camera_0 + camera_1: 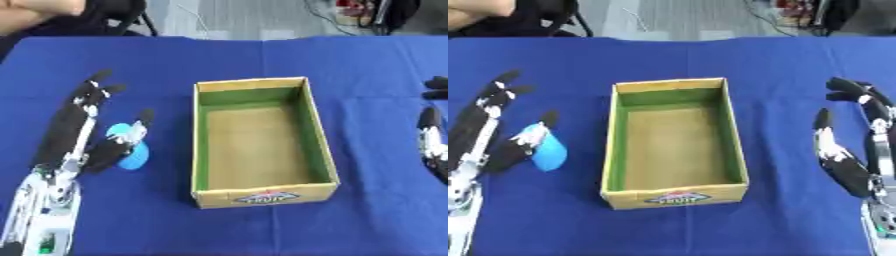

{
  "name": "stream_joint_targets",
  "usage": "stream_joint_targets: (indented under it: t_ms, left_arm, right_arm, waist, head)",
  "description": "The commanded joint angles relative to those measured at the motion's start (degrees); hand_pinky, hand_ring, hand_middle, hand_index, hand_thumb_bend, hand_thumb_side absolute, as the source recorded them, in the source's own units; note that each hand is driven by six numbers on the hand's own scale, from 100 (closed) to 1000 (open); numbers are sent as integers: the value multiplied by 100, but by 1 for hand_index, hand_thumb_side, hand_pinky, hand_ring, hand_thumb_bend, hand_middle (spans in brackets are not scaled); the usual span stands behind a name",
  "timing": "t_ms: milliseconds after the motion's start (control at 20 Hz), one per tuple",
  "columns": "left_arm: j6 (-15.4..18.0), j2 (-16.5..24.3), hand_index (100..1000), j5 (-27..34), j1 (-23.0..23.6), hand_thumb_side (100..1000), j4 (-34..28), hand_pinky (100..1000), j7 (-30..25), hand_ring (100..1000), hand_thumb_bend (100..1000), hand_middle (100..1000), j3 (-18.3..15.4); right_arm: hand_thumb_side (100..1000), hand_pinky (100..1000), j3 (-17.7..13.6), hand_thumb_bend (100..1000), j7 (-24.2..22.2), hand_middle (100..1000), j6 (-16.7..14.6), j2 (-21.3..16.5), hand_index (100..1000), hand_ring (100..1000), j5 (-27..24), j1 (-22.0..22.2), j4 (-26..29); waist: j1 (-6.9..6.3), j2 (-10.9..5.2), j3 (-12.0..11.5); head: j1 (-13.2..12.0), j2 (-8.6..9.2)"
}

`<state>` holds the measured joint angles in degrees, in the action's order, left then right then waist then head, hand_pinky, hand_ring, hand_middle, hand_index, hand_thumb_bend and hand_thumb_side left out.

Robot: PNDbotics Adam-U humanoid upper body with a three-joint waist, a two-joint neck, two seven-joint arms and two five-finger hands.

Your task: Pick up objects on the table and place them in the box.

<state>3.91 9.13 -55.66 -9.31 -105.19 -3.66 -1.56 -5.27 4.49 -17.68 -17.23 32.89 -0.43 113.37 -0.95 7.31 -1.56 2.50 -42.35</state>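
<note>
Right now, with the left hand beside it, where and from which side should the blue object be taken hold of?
Probably across its rounded body, coming from its left. The blue object lies flat on the blue cloth, left of the box. The left hand is already open there, thumb held above it, fingers stretched past its far side. Its exact shape cannot be made out.

Matt cardboard box [674, 197], green-lined walls; smooth blue plastic-looking object [547, 150]; matt blue cloth over table [227, 60].

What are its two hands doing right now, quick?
Left hand: open, fingers straight, thumb above the light blue object, not gripping it.
Right hand: open, holding nothing.
</note>
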Motion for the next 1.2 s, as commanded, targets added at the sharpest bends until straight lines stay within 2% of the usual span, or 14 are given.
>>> stream_joint_targets:
  t_ms: [50, 100, 350, 800, 1200]
  left_arm:
    - [-25, 10, 864, 4, -46, 891, -39, 1000, -29, 1000, 420, 1000, 11]
    - [-41, 2, 862, 9, -53, 936, -10, 1000, -41, 1000, 422, 1000, 9]
    - [-142, 10, 865, 42, -151, 978, 389, 1000, -93, 1000, 411, 1000, 22]
    - [-185, 188, 883, 55, -471, 1000, 1364, 1000, 122, 1000, 426, 1000, 54]
    - [-226, 363, 882, 23, -855, 1000, 2000, 1000, 50, 1000, 425, 1000, -19]
  right_arm:
    - [639, 824, -27, 124, -11, 730, -13, -47, 862, 687, -5, -9, 122]
    - [638, 824, -27, 121, -12, 730, -13, -46, 862, 687, -5, -9, 122]
    - [641, 824, -22, 111, -24, 730, -14, -42, 862, 687, -9, -4, 122]
    - [640, 824, -25, 114, -22, 730, -9, -43, 862, 687, -12, -1, 122]
    - [639, 825, -33, 114, -15, 730, -9, -47, 862, 688, -15, 2, 122]
  waist:
    - [8, -60, -5]
    - [8, -59, -5]
    - [7, -59, -10]
    - [12, -63, 1]
    - [13, -74, 6]
  head:
    - [35, 68]
    - [36, 65]
    - [37, 57]
    - [17, 69]
    - [26, 75]
